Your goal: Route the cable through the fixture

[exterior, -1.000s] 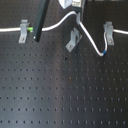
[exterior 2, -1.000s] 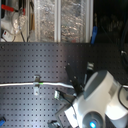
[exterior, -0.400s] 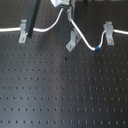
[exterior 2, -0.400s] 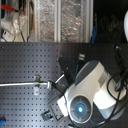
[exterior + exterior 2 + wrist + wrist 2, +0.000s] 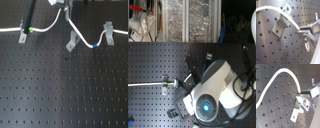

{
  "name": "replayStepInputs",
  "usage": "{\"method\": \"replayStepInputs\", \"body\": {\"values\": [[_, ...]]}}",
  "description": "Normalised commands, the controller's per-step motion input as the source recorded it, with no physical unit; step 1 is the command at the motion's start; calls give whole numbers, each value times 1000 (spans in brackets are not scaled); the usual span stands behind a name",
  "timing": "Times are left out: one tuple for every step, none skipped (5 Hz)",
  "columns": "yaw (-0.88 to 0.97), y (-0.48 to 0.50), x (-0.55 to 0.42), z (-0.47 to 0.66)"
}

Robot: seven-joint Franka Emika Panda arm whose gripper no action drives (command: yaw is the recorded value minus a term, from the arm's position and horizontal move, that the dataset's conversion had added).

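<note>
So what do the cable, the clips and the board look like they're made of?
The cable looks like white plastic-jacketed cord, smooth and limp, sagging between supports. The clips, such as the middle clip, look like bare metal: grey with a dull sheen, bent from flat strip. The board looks like matte black metal, probably anodised, with a regular grid of holes.

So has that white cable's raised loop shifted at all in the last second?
Yes. In the first exterior view the cable peak, held by the pincer, has drifted toward the first exterior view's left, away from the right bracket.

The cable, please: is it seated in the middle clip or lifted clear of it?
Lifted clear: the cable arches up to the gripper, above the middle clip.
</note>
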Motion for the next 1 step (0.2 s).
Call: {"method": "replayStepInputs", "body": {"values": [[0,0,0,11]]}}
